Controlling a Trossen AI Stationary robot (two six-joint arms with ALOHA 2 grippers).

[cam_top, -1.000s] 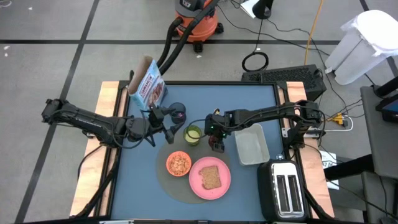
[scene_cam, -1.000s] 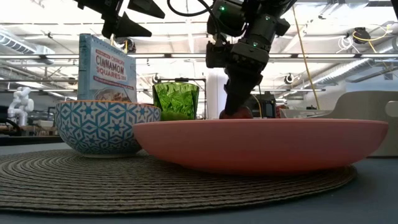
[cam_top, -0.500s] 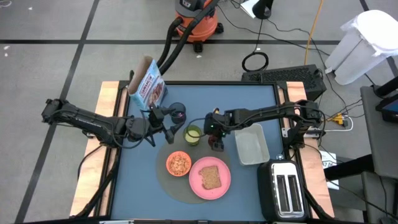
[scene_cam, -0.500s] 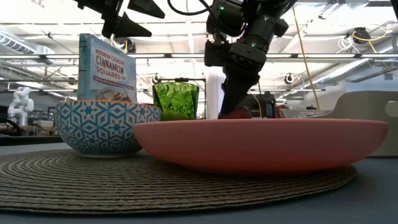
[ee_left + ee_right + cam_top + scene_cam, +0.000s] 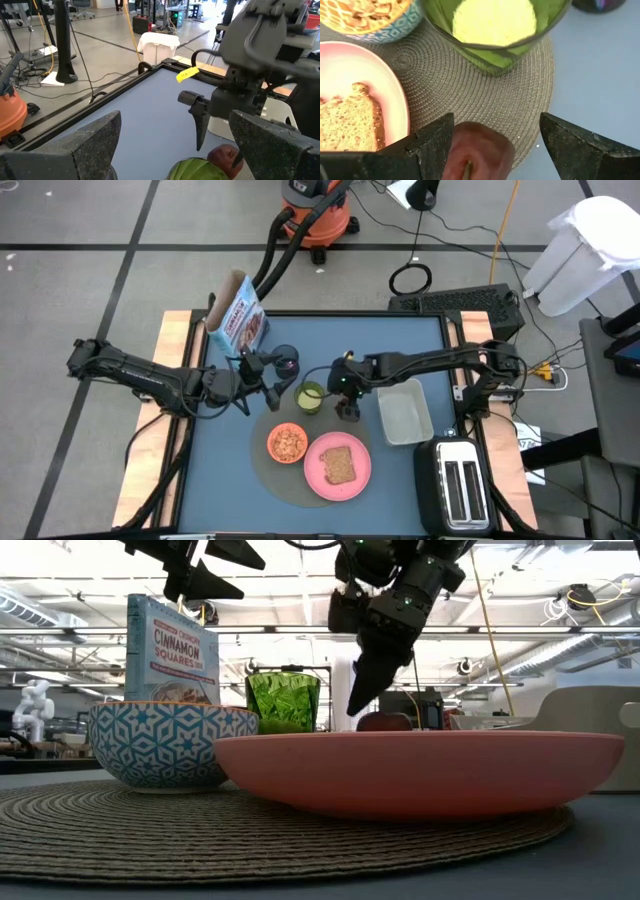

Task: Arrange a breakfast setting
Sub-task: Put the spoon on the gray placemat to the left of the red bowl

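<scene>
The round grey mat (image 5: 262, 472) carries the pink plate (image 5: 361, 473) with the toast slice (image 5: 339, 465), the small orange bowl (image 5: 288, 443) and the green cup (image 5: 311, 396). The dark red fruit (image 5: 385, 721) rests at the mat's far right edge, as the right wrist view (image 5: 480, 150) shows. My right gripper (image 5: 358, 700) is open just above the fruit, its fingers to either side and clear of it. My left gripper (image 5: 262, 386) is open and empty beside the dark blue mug (image 5: 285, 361). The cereal box (image 5: 238, 318) stands at the far left.
A clear rectangular tub (image 5: 405, 412) lies right of the fruit, with the black toaster (image 5: 455, 485) near the front right corner. Both arms reach in over the middle of the table. Bare blue tabletop (image 5: 225, 470) lies left of the mat.
My right gripper has risen off the dark red fruit, going up and slightly toward the far edge. The fruit has stayed where it was at the mat's edge.
</scene>
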